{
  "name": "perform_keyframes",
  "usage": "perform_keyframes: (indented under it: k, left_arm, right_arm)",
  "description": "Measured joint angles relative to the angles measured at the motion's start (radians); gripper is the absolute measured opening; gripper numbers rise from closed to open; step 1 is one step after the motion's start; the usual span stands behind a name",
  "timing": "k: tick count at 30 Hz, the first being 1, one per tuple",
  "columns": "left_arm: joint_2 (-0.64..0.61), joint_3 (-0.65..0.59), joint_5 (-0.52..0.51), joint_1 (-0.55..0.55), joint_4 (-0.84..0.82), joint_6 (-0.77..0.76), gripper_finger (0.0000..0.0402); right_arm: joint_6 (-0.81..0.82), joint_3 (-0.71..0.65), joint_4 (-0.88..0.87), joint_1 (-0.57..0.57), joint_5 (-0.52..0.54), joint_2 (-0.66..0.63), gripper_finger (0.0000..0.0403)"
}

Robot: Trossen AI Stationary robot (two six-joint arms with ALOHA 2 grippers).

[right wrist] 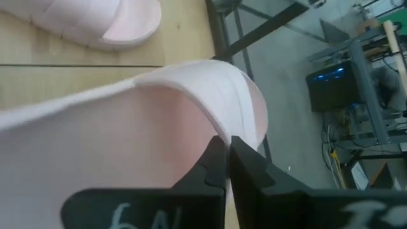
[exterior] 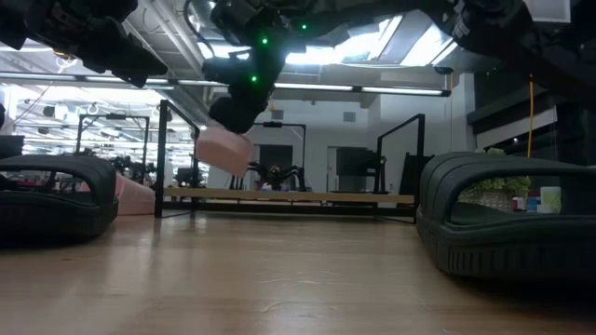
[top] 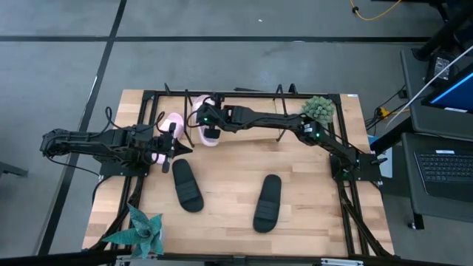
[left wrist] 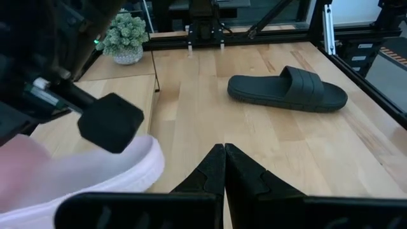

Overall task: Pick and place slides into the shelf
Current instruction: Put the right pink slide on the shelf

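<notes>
My right gripper [top: 208, 118] reaches over the far left part of the shelf [top: 244, 140], shut on a pale pink slide [top: 210, 134] that shows lifted in the low view [exterior: 223, 149]. The second pink slide [top: 170, 123] lies on the table just left of the shelf. My left gripper [left wrist: 224, 152] hovers shut just near of that slide [top: 174, 145], touching nothing that I can see. Two black slides lie sole-down on the table, one left of centre [top: 187, 185] and one right of centre [top: 267, 201]. My right gripper pinches the pink slide's wide strap at its edge [right wrist: 224, 124] between the two fingers, coming from above. The slide hangs below the fingers, tilted and lifted clear of the shelf board [exterior: 223, 149].
A green potted plant [top: 319, 108] stands at the table's far right corner and a teal star-shaped plant [top: 144, 230] at the table's near left corner. The right arm [top: 295, 127] stretches across the shelf. Bare wood lies between the two black slides.
</notes>
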Motion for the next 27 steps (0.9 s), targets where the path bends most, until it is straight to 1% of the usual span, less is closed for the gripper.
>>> perform_keyframes:
  k: [8, 10, 14, 27]
  left_arm:
    - [0.0, 0.0, 0.0, 0.0, -0.011, 0.0, 0.0]
    - [0.0, 0.0, 0.0, 0.0, -0.012, 0.001, 0.0]
    - [0.0, 0.0, 0.0, 0.0, -0.016, 0.001, 0.0]
    - [0.0, 0.0, 0.0, 0.0, -0.016, 0.0, 0.0]
  right_arm:
    - [0.015, 0.0, 0.03, -0.004, -0.005, 0.016, 0.0008]
    - [0.026, 0.0, 0.044, -0.006, -0.031, 0.016, 0.0008]
    - [0.042, 0.001, 0.06, -0.006, -0.044, 0.016, 0.0008]
    - [0.044, 0.001, 0.057, -0.008, -0.043, 0.016, 0.0008]
